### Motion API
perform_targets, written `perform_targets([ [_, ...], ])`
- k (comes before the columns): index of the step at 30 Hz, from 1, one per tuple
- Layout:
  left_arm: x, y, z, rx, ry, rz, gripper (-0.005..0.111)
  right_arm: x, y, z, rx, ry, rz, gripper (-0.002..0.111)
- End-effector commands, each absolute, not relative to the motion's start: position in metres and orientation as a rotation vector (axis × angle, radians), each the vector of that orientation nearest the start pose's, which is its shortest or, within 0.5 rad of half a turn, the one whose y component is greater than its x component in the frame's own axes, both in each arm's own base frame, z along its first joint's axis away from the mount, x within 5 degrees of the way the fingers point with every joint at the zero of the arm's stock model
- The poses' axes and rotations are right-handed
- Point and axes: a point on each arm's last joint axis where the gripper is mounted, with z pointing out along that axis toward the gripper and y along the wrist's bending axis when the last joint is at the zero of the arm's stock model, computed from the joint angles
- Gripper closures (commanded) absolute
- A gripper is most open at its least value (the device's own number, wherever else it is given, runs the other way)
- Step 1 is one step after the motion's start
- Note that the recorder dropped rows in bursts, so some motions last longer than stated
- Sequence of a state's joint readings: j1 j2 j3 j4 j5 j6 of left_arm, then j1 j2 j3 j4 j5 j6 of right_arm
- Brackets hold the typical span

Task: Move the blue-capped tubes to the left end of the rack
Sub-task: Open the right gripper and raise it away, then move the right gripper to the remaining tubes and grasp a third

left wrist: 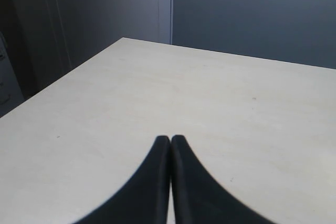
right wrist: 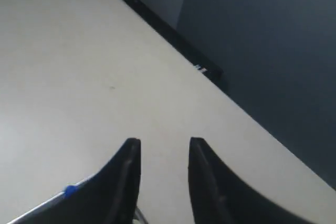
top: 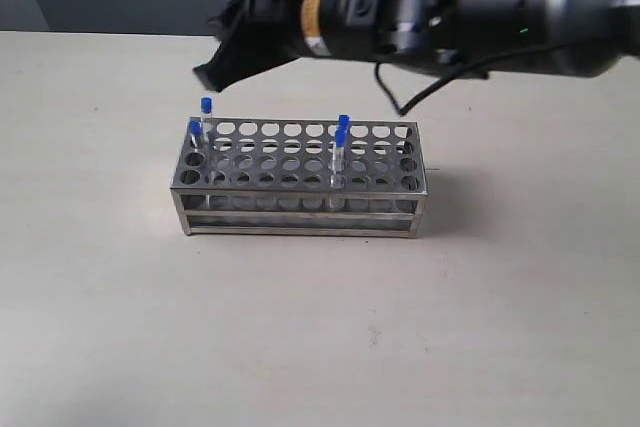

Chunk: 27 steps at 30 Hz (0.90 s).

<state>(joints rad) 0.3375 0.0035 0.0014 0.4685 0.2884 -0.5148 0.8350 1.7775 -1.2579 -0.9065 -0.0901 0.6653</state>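
Note:
The grey metal rack stands in the middle of the table. Two blue-capped tubes stand in holes at its left end. Two more blue-capped tubes stand right of its middle. My right arm reaches across from the right, and my right gripper hangs just above and behind the rack's left end, open and empty. Beside one finger, the right wrist view shows a blue cap. My left gripper is shut with nothing in it, over bare table, and is out of the exterior view.
The pale table spreads round the rack on all sides. Its far edge meets a dark wall. A black cable droops from the right arm above the rack's right end.

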Motion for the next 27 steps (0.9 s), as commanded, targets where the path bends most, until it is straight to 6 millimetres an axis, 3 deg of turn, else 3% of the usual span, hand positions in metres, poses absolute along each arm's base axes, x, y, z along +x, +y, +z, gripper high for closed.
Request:
perform_targets([
  [1,0.047,0.029,0.19,-0.445,1.695,0.312,0.106,0.282,0.258,0.269,-0.9,1.744,0.508,0.077],
  [5,0.047,0.029,0.19,-0.445,1.695,0.312,0.106,0.27,0.225,0.235,-0.839,1.833,0.575,0.077],
  [8,0.047,0.029,0.19,-0.445,1.695,0.312,0.106,0.259,0.217,0.21,-0.868,1.904,0.575,0.077],
  [21,0.047,0.029,0.19,-0.447,1.697,0.311,0.106,0.258,0.221,0.159,-0.921,2.01,0.603,0.077],
  [27,0.047,0.029,0.19,-0.447,1.697,0.311,0.106,0.263,0.22,0.149,-0.882,2.035,0.572,0.077],
])
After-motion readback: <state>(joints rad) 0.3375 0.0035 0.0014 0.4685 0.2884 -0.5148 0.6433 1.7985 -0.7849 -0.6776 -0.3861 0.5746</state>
